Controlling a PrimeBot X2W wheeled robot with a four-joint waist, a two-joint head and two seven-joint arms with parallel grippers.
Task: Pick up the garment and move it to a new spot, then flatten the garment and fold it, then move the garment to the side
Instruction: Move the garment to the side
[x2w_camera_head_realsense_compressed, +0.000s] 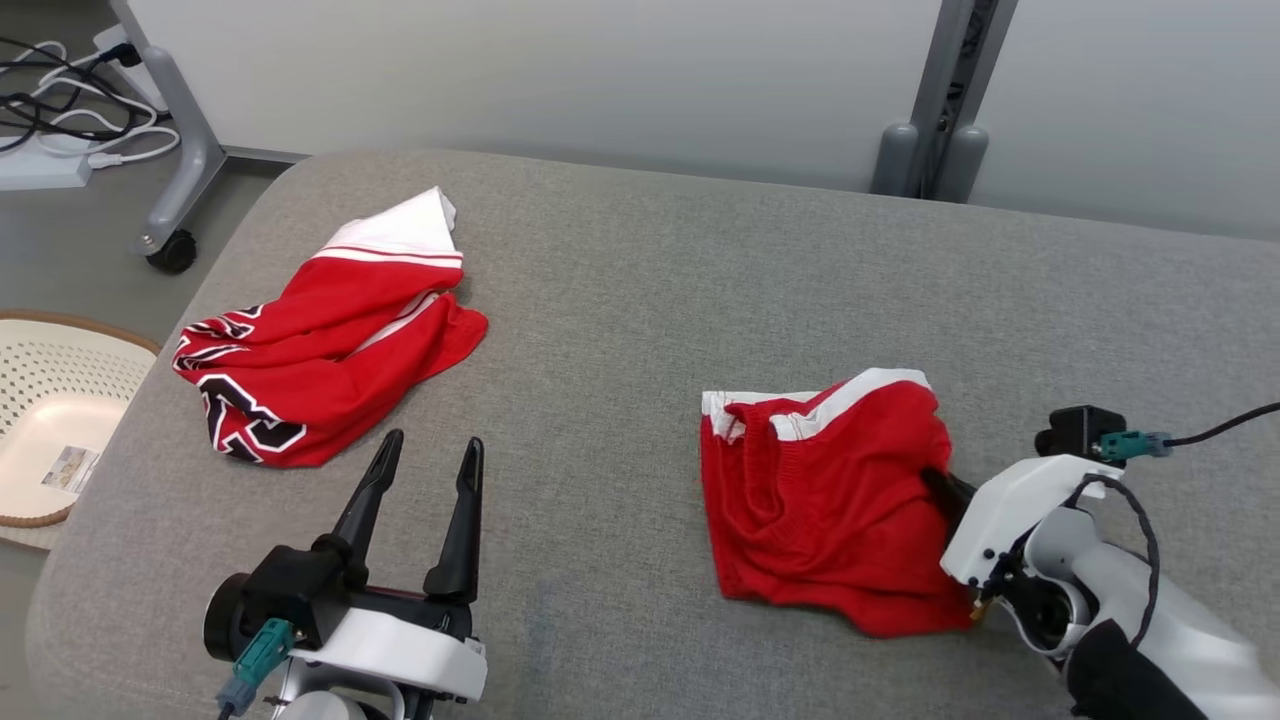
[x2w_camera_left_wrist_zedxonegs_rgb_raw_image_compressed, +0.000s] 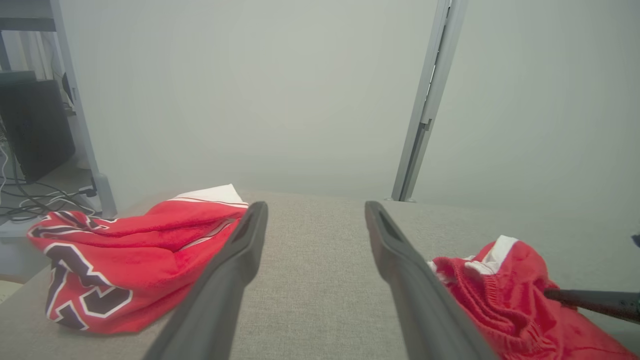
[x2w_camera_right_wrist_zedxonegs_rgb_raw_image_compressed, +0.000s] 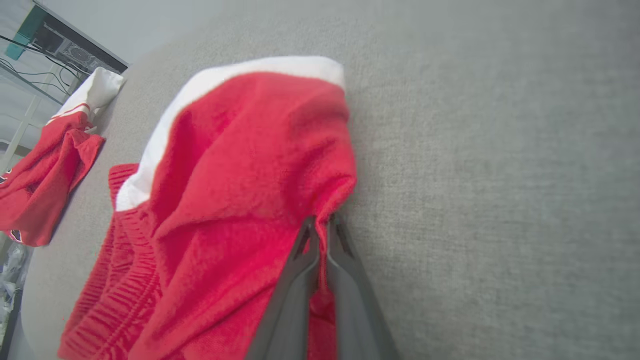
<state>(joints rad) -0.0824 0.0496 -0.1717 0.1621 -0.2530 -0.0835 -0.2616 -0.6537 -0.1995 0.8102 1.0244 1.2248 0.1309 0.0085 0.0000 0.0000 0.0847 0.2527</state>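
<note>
The garment (x2w_camera_head_realsense_compressed: 820, 500) is a crumpled pair of red shorts with white trim, lying on the right half of the grey padded table (x2w_camera_head_realsense_compressed: 620, 300). My right gripper (x2w_camera_head_realsense_compressed: 938, 482) is shut on its right edge; the right wrist view shows both fingers (x2w_camera_right_wrist_zedxonegs_rgb_raw_image_compressed: 345, 260) pinching a fold of red cloth (x2w_camera_right_wrist_zedxonegs_rgb_raw_image_compressed: 240, 200). My left gripper (x2w_camera_head_realsense_compressed: 432, 452) stands open near the table's front left, nothing between its fingers (x2w_camera_left_wrist_zedxonegs_rgb_raw_image_compressed: 235, 260), apart from the shorts (x2w_camera_left_wrist_zedxonegs_rgb_raw_image_compressed: 505, 295).
A second red garment (x2w_camera_head_realsense_compressed: 320, 340) with black-and-white lettering and a white hem lies crumpled at the table's left (x2w_camera_left_wrist_zedxonegs_rgb_raw_image_compressed: 120, 260). A cream perforated basket (x2w_camera_head_realsense_compressed: 50, 420) sits on the floor beyond the left edge. Cables (x2w_camera_head_realsense_compressed: 70, 110) and a wheeled stand leg (x2w_camera_head_realsense_compressed: 175, 160) lie behind it.
</note>
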